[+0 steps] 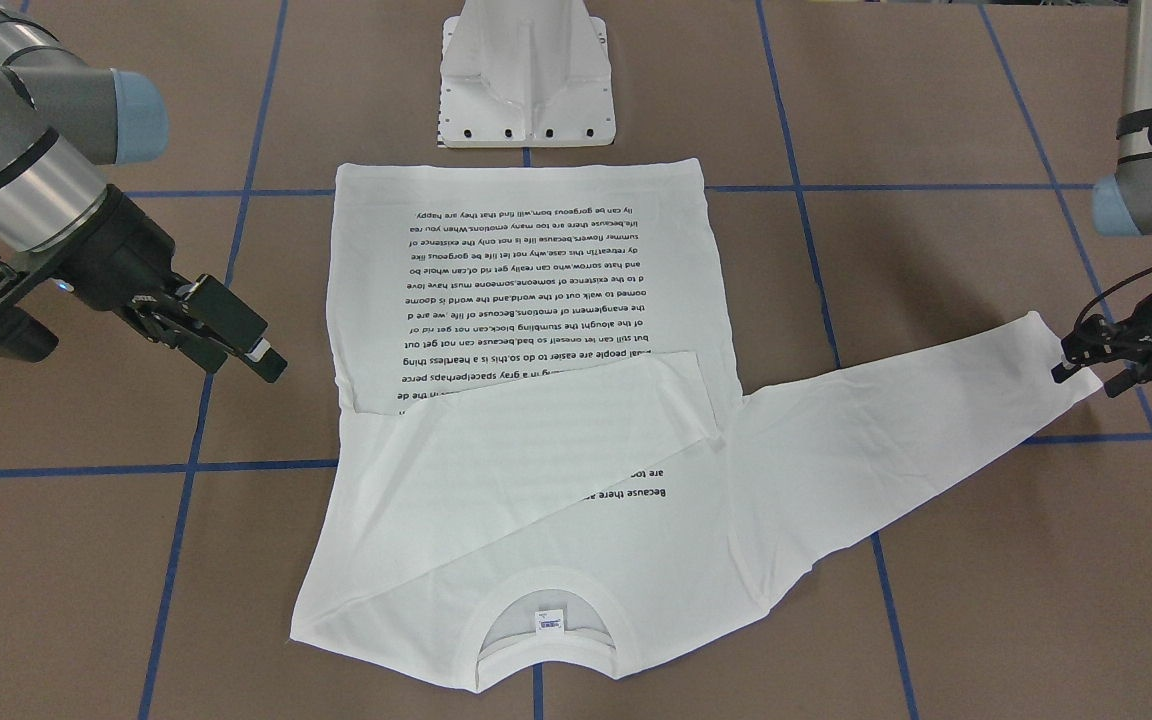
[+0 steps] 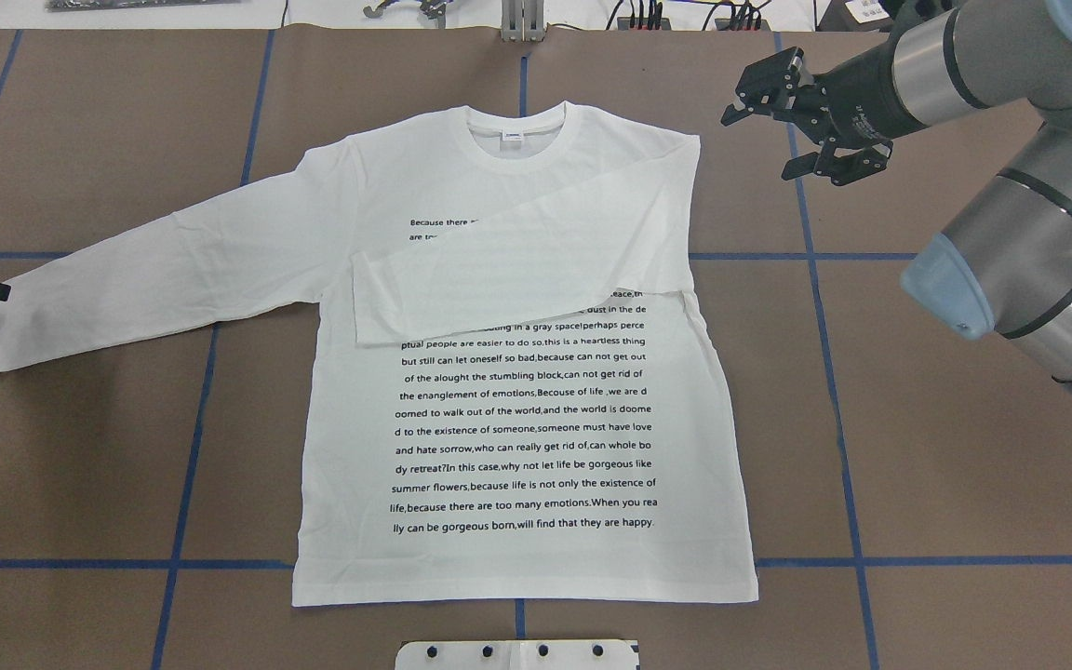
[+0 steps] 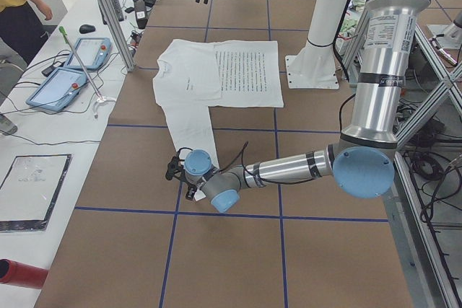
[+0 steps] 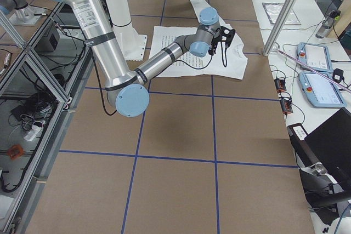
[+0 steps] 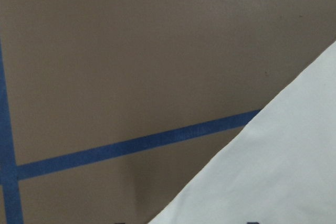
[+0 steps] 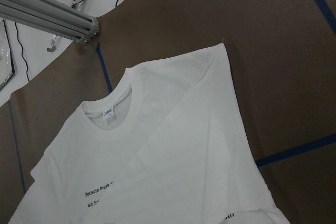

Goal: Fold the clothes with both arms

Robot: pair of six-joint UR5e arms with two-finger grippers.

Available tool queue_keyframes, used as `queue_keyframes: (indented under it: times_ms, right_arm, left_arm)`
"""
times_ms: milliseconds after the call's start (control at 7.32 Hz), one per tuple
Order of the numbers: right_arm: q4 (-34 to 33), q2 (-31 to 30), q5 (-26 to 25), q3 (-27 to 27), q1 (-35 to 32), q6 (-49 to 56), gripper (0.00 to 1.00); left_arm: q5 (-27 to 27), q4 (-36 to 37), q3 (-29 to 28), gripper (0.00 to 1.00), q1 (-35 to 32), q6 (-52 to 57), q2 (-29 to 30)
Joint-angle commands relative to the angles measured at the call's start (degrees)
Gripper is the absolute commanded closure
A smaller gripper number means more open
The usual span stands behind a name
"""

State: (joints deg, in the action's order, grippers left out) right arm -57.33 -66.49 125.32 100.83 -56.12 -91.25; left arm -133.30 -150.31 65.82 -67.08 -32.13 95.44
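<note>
Brown table [image 2: 917, 447]: shirt [image 2: 517, 419] flat, one sleeve [image 2: 517, 279] folded in. R gripper [image 2: 759, 144] hangs wide open; L gripper [image 1: 1071, 368] at other cuff [image 1: 1054, 345], grip unclear. Next, prob: fold it across.

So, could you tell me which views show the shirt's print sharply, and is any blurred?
Overhead exterior: print on the shirt crisp, light even. Exterior front-facing: sharp but upside down. Left wrist-mounted: soft close-up of the shirt and blue tape, no print readable.

Arm status
Grey jointed right arm [image 2: 1029, 223] holds black two-finger right gripper [image 2: 759, 146] raised, jaws apart; black left gripper [image 1: 1074, 364] low, closure indeterminate.
</note>
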Motion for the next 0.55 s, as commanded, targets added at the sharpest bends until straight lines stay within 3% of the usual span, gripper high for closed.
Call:
queue_keyframes:
  times_ms: [0,410]
  right_arm:
    - [0.12,-0.75,-0.17,0.42,0.13,0.02,0.03]
    - [0.12,-0.66,-0.70,0.51,0.22,0.02,0.03]
  left_arm:
    - [0.14,1.33,0.01,0.21,0.54,0.39,-0.16]
    - [0.14,3.36,0.01,0.23,0.46,1.53,0.10]
